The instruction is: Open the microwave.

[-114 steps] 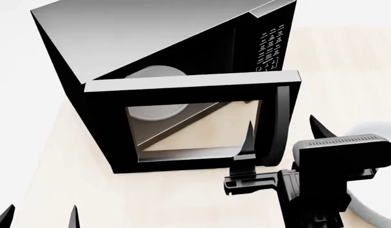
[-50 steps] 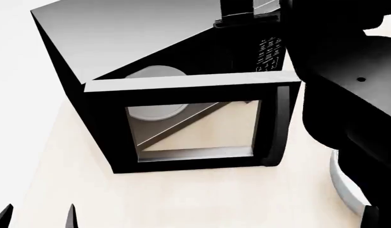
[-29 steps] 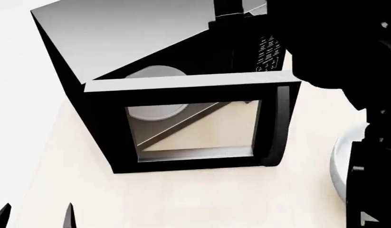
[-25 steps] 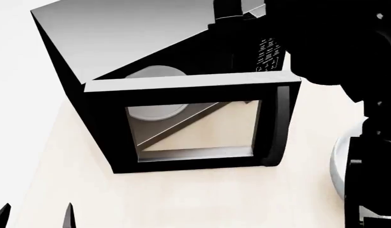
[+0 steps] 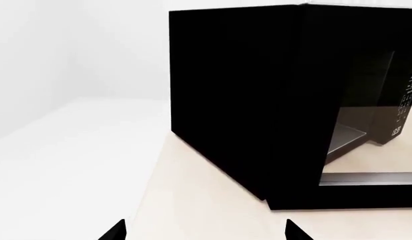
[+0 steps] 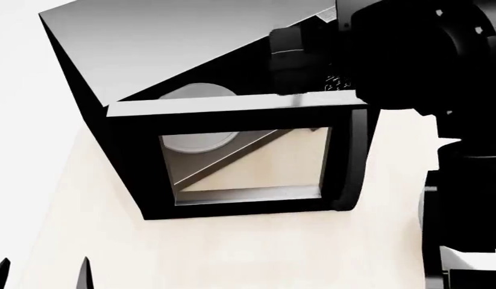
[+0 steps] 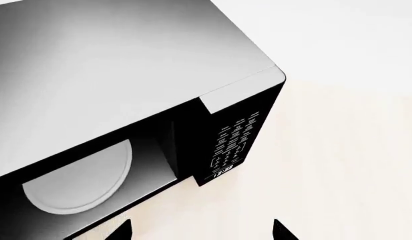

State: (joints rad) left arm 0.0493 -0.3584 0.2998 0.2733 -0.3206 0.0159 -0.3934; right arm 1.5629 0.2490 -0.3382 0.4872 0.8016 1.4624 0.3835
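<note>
At the far left your left gripper (image 6: 43, 274) sits low at the near edge of the counter (image 6: 79, 198), well apart from everything; its jaws are spread, with only the two dark tips showing and nothing between them. From that arm's camera you face the microwave's black side wall, with the swung-out door's front face and window seen at the right.

The microwave (image 6: 167, 42) stands in the middle of the counter, turned at an angle. Its door (image 6: 240, 153) is swung well out toward you, hinged on the left, its long axis running left to right, the vertical handle (image 6: 356, 156) at the free right end. The white turntable plate (image 7: 79, 180) shows in the open cavity.

Your right arm (image 6: 425, 54) is raised high at the right, above the keypad (image 7: 233, 145) corner. Its jaws are spread too, tips apart and empty, looking down on the grey top.

I judge the opening essentially done. There is bare counter to the right of the handle, so draw back that way, clear of the door's top edge.
</note>
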